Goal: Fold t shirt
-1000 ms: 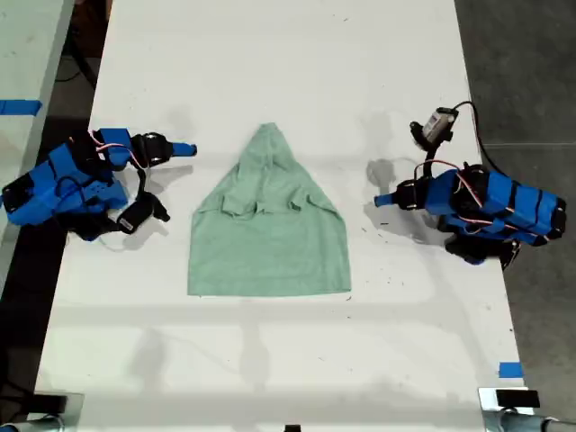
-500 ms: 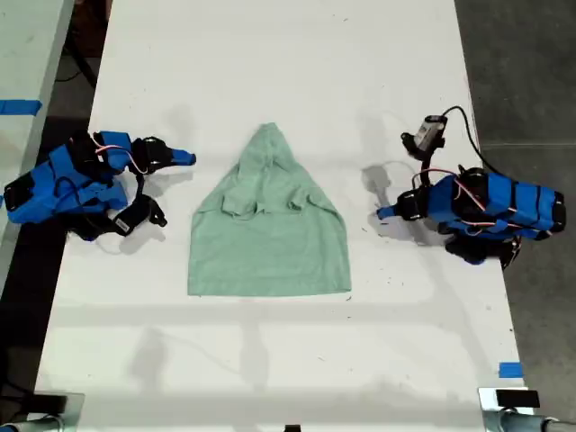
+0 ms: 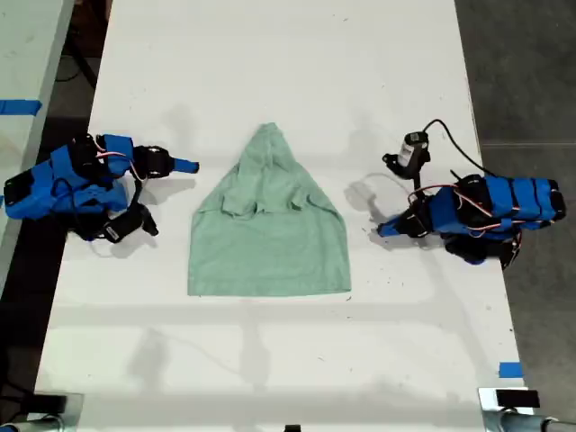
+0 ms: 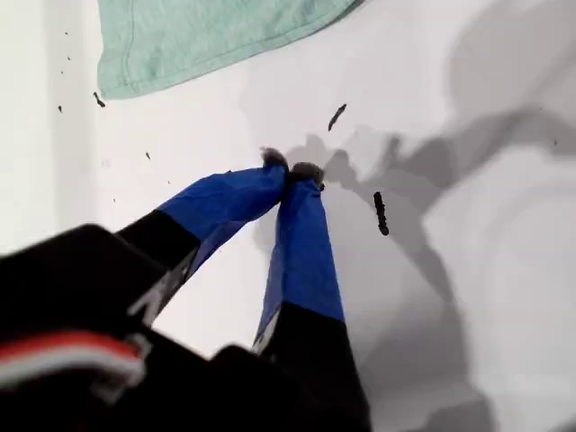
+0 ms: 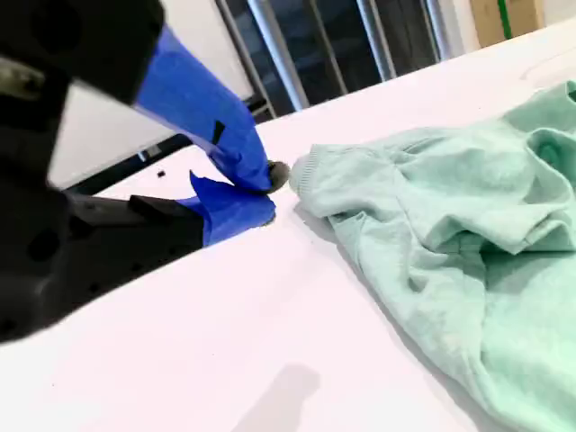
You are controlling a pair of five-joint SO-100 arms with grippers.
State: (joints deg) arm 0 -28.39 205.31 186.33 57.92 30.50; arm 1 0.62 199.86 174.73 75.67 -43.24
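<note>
T shirt between both arms, my first hand closed empty, my second hand closed beside it

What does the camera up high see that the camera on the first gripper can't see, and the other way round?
Only the exterior view shows the whole t shirt, folded to a point at its far end, my second gripper beside it, and a blue tape piece. Only the first wrist view shows, close up, the fingertips pressed together and dark specks. Both show my first gripper, some of the shirt and the white table.
</note>
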